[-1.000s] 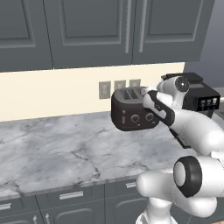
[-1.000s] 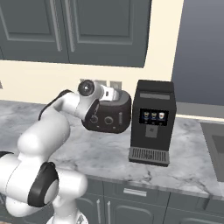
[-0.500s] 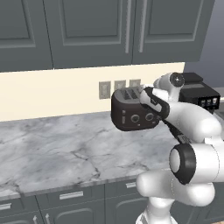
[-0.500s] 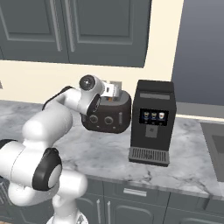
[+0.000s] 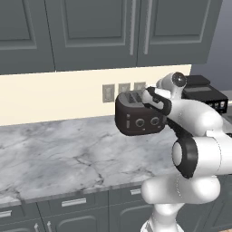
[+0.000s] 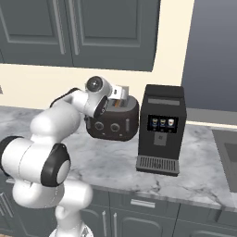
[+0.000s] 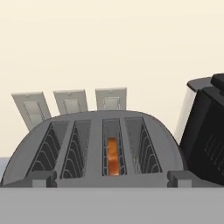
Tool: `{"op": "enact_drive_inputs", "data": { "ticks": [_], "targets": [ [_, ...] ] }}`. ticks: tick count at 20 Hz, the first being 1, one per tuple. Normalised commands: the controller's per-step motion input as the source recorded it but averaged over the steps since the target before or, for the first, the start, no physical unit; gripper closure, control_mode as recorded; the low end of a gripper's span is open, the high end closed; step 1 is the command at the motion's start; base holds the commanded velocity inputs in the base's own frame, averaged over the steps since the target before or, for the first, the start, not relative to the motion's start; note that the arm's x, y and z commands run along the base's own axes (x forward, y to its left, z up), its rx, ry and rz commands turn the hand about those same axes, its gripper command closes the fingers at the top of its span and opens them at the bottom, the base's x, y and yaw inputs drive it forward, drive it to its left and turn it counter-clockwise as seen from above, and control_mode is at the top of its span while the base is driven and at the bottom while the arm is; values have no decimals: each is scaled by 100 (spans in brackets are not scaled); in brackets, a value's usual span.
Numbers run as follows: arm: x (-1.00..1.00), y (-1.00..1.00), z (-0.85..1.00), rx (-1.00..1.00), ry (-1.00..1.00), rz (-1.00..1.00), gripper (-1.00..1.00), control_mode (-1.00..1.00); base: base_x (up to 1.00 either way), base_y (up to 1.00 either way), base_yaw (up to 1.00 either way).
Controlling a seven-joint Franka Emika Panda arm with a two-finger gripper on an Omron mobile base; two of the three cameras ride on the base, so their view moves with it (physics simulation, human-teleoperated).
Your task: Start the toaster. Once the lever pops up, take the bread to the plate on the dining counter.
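Toaster (image 5: 139, 118) on the marble worktop (image 5: 59, 154), beside the coffee machine (image 6: 161, 129). My gripper (image 6: 121, 92) hovers over its top, jaws spread wide, holding nothing. Bread (image 7: 112, 156) sits deep in the third slot. My guess: drop straight, straddle the slice, close only once well down.

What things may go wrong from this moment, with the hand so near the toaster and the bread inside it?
1. The bread sits deep in one slot of the toaster, with narrow walls around it; the open gripper may catch a slot edge instead of the slice.
2. The lever is a small tab beside two round knobs, so the fingers could press a knob.
3. The tall black appliance stands close beside the toaster; a wide swing of the arm might strike it.
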Motion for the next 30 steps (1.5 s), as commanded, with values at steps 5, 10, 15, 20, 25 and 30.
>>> {"op": "enact_drive_inputs", "data": {
  "ticks": [5, 10, 15, 20, 25, 30],
  "targets": [
    [13, 0, -13, 0, 0, 0, -100, -100, 0, 0, 0],
    [8, 0, -17, 0, 0, 0, -100, -100, 0, 0, 0],
    [7, 0, -17, 0, 0, 0, -100, -100, 0, 0, 0],
    [7, -2, -7, 0, 0, 0, -100, -100, 0, 0, 0],
    [14, -1, 0, 0, 0, 0, -100, -100, 0, 0, 0],
    [16, -1, 0, 0, 0, 0, -100, -100, 0, 0, 0]
  ]
}}
